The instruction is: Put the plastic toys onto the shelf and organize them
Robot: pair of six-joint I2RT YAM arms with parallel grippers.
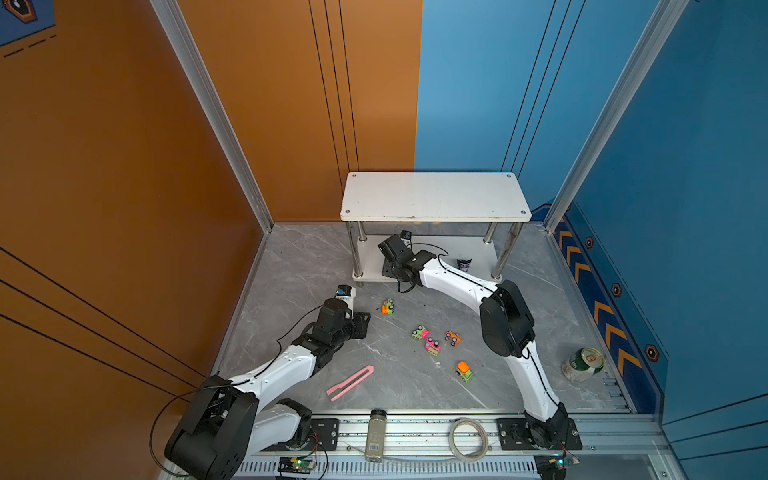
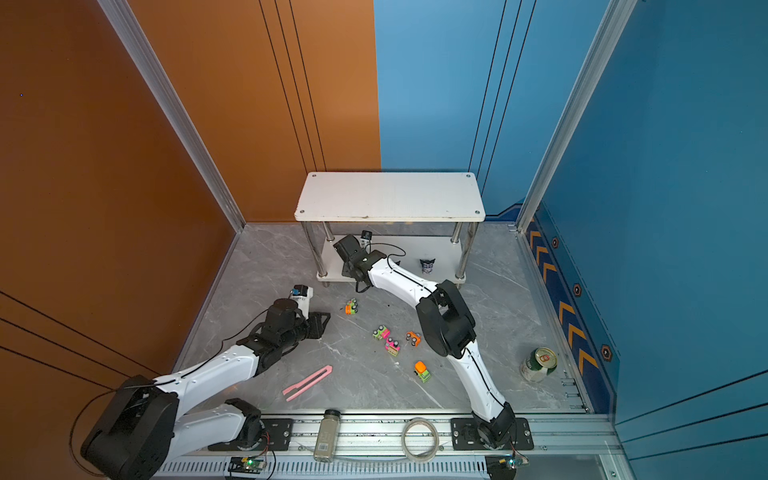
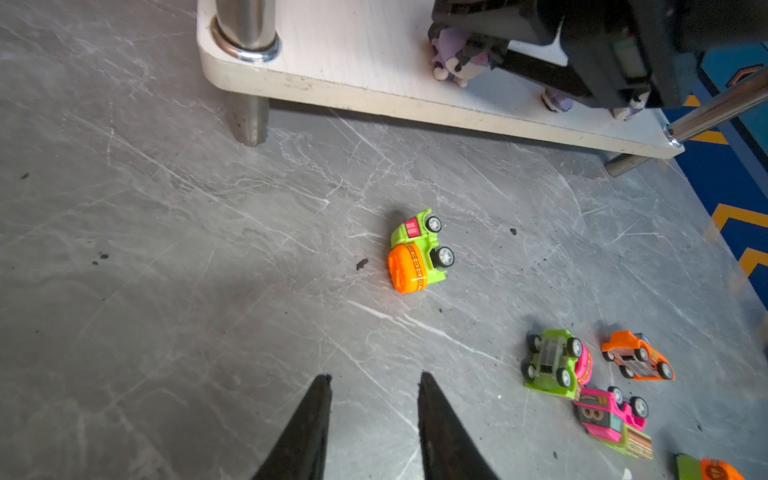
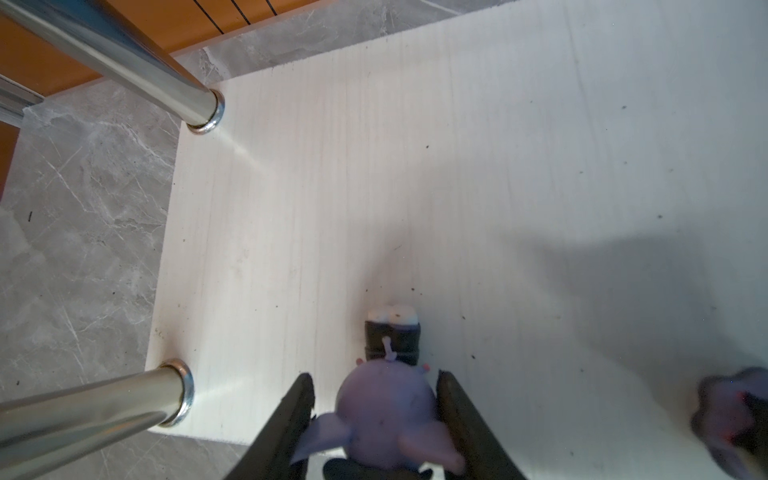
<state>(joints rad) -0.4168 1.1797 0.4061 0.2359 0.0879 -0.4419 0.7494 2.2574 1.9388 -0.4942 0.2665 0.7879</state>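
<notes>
The right gripper (image 4: 375, 374) is positioned under the top board of the shelf (image 1: 434, 195), over the left part of the lower tier (image 4: 415, 145). Its jaws are set partly apart on either side of the purple head of a figurine (image 4: 388, 411), which rests on that tier towards its near edge. One finger appears to lie against the head, while a sliver of space is seen at the other. Whether the toy is gripped or only bracketed cannot be told. A second figurine (image 1: 464, 264) stands farther right on the same tier. A blurred purple shape (image 4: 731, 419), probably a third figurine, is seen just right of the gripper.

The left gripper (image 3: 375, 376) is held low over the left of the grey table (image 1: 311, 266). Its jaws are partly open and nothing is held between them. It is pointed towards a green-and-orange mixer car (image 3: 419, 253), which lies alone in front of the shelf.

Four more cars are left on the table nearer the middle. A green-and-pink car (image 1: 420, 333) is seen with its underside turned up. A pink car (image 1: 432, 345) lies just beside it and an orange car (image 1: 452, 338) to their right. An orange-and-green car (image 1: 464, 371) lies nearer, apart from the rest.
</notes>
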